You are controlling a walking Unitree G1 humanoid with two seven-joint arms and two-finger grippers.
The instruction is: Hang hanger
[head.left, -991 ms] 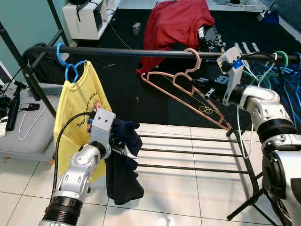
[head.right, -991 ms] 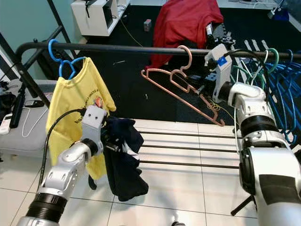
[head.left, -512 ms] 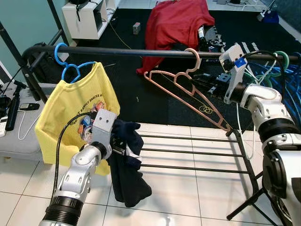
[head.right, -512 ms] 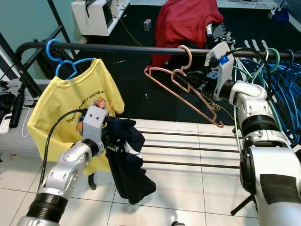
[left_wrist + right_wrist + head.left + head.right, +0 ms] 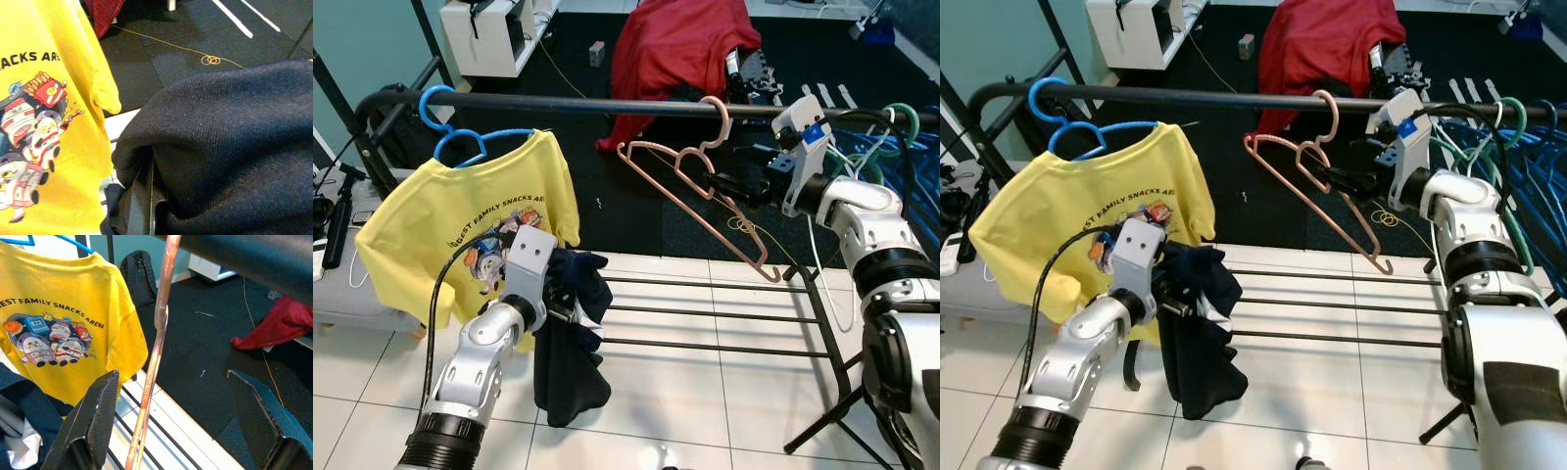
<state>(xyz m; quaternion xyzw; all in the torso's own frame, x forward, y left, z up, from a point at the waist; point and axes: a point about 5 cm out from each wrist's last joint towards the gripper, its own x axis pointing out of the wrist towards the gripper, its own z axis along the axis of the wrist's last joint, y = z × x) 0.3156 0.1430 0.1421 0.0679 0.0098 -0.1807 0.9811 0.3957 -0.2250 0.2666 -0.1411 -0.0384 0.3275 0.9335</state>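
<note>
A copper-pink hanger (image 5: 703, 186) hangs by its hook on the black rail (image 5: 607, 106) and tilts down to the right. My right gripper (image 5: 717, 182) is at the hanger's neck, open; in the right wrist view the hanger's bar (image 5: 157, 340) runs between the spread fingers (image 5: 93, 431) without touching them. My left gripper (image 5: 558, 311) is lower left, shut on a dark navy garment (image 5: 570, 362) that droops from it; the left wrist view shows that cloth (image 5: 230, 147). A yellow printed T-shirt (image 5: 460, 230) hangs on a blue hanger (image 5: 460, 137) at the rail's left end.
Several blue and green hangers (image 5: 891, 137) crowd the rail's right end. Low rack bars (image 5: 705, 318) run above the white tile floor. A red cloth (image 5: 680, 49) lies on the black mat behind. A white cabinet (image 5: 499, 34) stands far left, a grey cushion (image 5: 362, 284) near left.
The yellow T-shirt has swung round and now shows its printed front. The pink hanger has swung and hangs steeper. My right gripper has barely moved at the hanger.
</note>
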